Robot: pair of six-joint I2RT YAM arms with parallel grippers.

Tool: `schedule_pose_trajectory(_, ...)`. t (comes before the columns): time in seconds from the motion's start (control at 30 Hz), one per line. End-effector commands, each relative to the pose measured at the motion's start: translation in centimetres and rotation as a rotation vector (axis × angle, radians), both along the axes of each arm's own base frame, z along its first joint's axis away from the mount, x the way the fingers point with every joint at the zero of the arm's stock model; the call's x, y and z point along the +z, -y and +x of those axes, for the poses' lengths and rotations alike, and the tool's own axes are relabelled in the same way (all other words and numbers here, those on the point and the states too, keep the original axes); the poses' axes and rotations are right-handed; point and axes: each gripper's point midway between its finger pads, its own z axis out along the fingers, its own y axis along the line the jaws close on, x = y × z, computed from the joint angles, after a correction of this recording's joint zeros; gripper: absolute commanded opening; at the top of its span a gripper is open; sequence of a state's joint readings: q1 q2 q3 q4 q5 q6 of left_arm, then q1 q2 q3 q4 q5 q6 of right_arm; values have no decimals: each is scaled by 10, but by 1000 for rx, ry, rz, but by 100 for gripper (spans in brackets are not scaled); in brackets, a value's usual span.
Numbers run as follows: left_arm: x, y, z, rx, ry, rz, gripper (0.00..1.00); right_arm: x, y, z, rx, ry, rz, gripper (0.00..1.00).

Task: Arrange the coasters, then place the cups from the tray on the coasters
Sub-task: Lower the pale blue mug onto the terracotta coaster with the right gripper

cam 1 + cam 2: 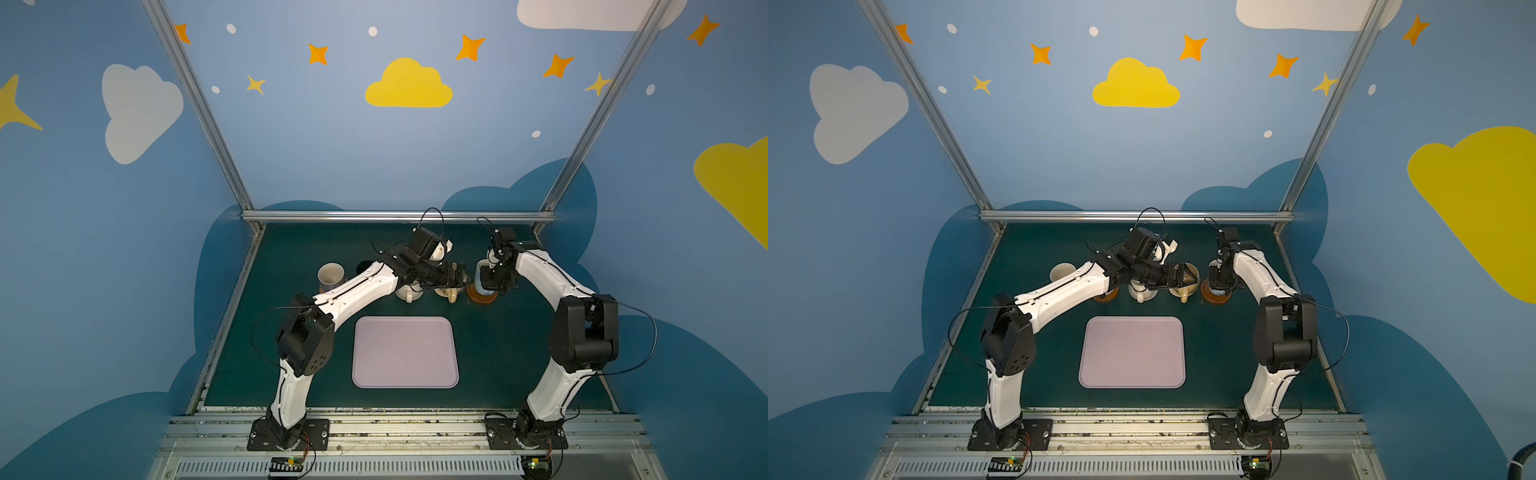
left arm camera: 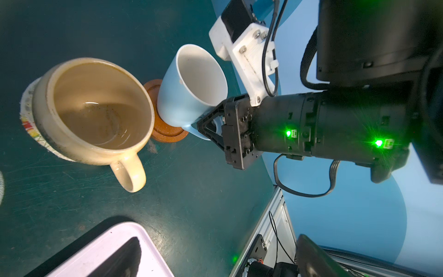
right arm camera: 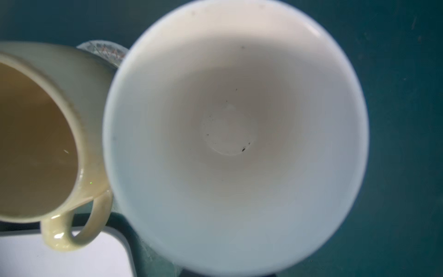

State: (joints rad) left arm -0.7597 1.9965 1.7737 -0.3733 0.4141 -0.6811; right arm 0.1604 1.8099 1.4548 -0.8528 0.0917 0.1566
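Note:
The lilac tray lies bare in both top views. Behind it the cups stand in a row. My right gripper is shut on the handle of the light blue cup, which sits on or just over a brown wooden coaster; contact is unclear. Beside it a pale yellow cup rests on a white patterned coaster. My left gripper hovers open above that cup, holding nothing.
Further left in the row are a cream cup and a lavender cup; a black cup is mostly hidden behind my left arm. Another brown coaster peeks out under that arm. The aluminium frame rail bounds the table's back.

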Motion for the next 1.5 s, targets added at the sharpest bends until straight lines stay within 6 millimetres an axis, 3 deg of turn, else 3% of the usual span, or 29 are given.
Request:
schedule_pose_trajectory(0.0, 3, 0, -1, -4, 7, -5, 100, 8, -1, 17, -3, 65, 7, 0)
schedule_pose_trajectory(0.37, 1, -5, -4, 0, 7, -4, 100, -12, 0, 10, -11, 21, 6, 0)
schedule_pose_trajectory(0.73, 3, -7, -5, 6, 12, -14, 100, -24, 1, -13, -20, -2, -10, 0)
schedule_pose_trajectory(0.9, 4, -8, -5, 14, 17, -17, 100, -16, 0, -17, -5, 14, -37, 0)
schedule_pose_trajectory(1.37, 1, -10, -5, 19, 8, -18, 100, -24, 1, -24, -12, -23, -39, 0)
schedule_pose_trajectory(1.47, 1, -10, -5, 20, 8, -20, 100, -26, -3, -25, -16, -29, -8, 22)
